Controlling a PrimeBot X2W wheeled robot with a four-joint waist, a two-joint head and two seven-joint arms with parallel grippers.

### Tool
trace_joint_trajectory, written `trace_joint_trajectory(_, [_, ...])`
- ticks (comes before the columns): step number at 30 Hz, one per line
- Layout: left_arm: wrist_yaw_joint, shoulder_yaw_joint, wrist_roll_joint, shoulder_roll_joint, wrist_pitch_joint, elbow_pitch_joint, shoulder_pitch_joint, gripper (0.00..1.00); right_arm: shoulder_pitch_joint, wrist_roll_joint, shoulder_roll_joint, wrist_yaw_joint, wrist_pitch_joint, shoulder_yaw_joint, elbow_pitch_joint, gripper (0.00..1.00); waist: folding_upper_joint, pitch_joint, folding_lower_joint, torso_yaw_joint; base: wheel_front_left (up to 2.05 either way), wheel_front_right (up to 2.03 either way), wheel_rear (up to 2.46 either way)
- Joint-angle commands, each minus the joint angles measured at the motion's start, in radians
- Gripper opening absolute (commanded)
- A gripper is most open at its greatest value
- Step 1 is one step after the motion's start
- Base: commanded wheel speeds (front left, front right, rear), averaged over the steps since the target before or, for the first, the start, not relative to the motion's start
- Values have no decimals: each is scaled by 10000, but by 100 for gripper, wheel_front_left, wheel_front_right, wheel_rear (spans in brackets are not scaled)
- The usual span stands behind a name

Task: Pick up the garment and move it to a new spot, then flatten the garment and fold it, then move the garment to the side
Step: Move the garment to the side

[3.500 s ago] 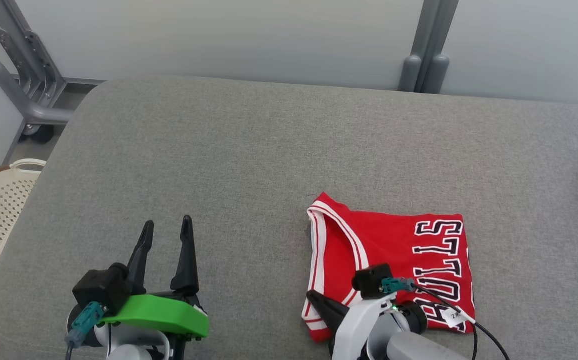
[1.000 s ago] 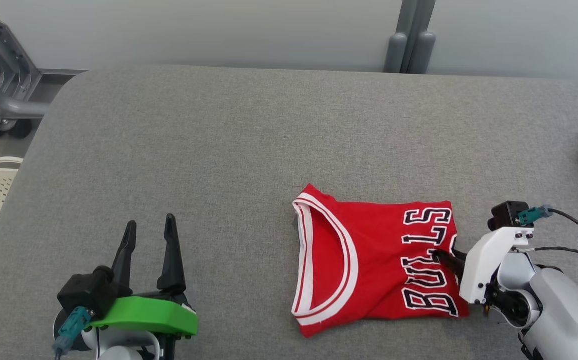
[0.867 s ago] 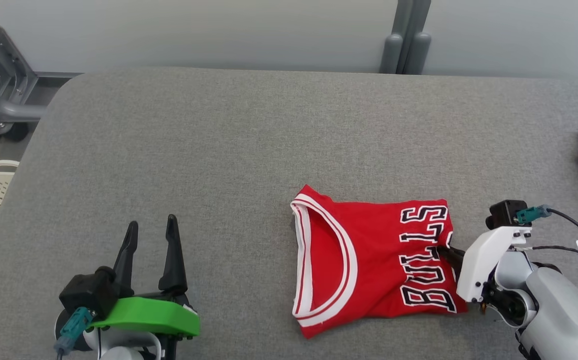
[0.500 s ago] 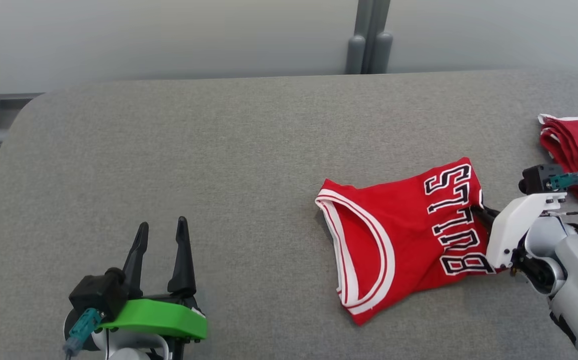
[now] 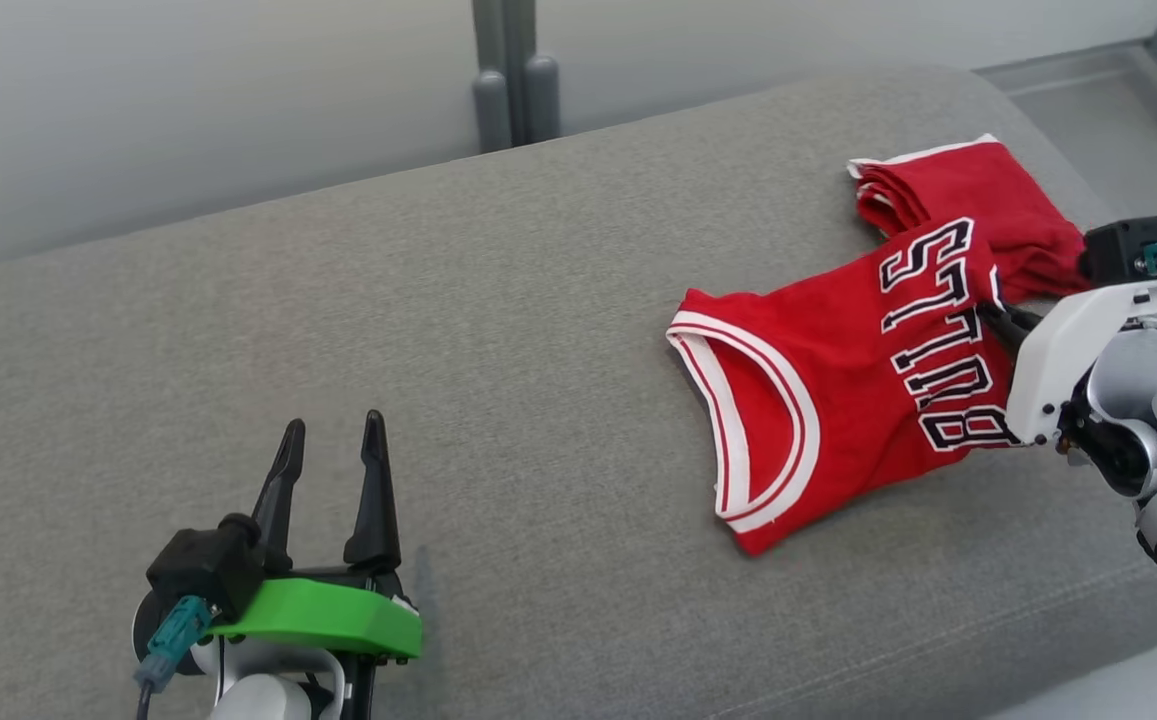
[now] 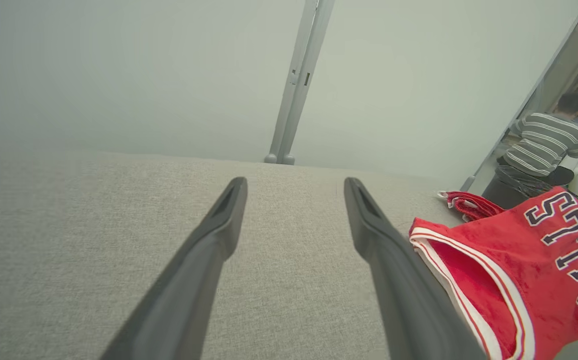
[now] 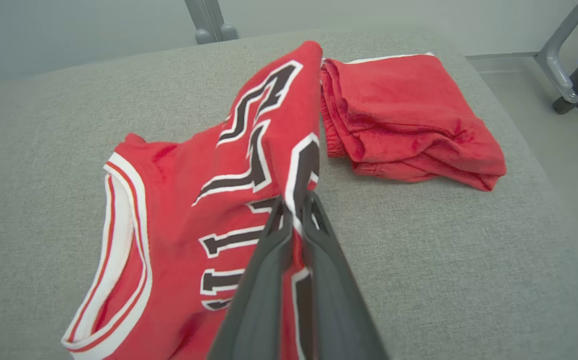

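The garment (image 5: 838, 390) is a folded red jersey with white trim and black lettering, lying toward the right of the grey cushioned surface (image 5: 498, 330). My right gripper (image 5: 998, 315) is shut on its right edge, which is pinched between the two dark fingers and lifted a little in the right wrist view, where the garment (image 7: 184, 210) spreads left of the gripper (image 7: 293, 205). The garment (image 6: 513, 280) is also at the lower right of the left wrist view. My left gripper (image 5: 333, 445) stands open at the lower left, far from the garment, with nothing between its fingers (image 6: 229, 210).
A second folded red cloth (image 5: 968, 205) lies just beyond the garment near the surface's right end, also seen as a red pile (image 7: 408, 120) in the right wrist view. The surface's right edge drops to the floor (image 7: 568, 145). A person (image 6: 538, 150) stands far off.
My right gripper has shut on the garment's right edge and dragged it rightward, turning it, toward the other red cloth. The head camera has swung right. The left gripper stays open.
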Motion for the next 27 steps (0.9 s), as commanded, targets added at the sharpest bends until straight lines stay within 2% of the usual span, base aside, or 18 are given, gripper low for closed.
trace_joint_trajectory(1, [-24, 40, 57, 25, -75, 20, -195, 100, -237, -108, 23, -6, 4, -19, -52, 0, -1, 295, 0, -1311, 0, 0, 0])
trace_joint_trajectory(5, [-82, -5, 178, 42, -74, 116, -424, 100, -588, -218, 209, -5, -39, -17, -43, 0, -1, 496, 0, -1684, 0, 0, 0])
trace_joint_trajectory(9, [-136, -75, 214, 21, -66, 195, -594, 100, -882, -317, 345, -5, -123, -56, 63, 0, -1, 603, 0, -1701, 0, 0, 0])
trace_joint_trajectory(20, [-150, 72, 70, -32, -63, 354, -385, 100, -1763, -714, 467, -3, -226, -115, 207, 0, -1, 328, 0, -835, 0, 0, 0])
trace_joint_trajectory(27, [-180, 63, 166, -33, -68, 306, -472, 100, -2812, -1134, 628, -3, -434, -651, 794, 0, -1, 551, 0, -306, 0, 0, 0])
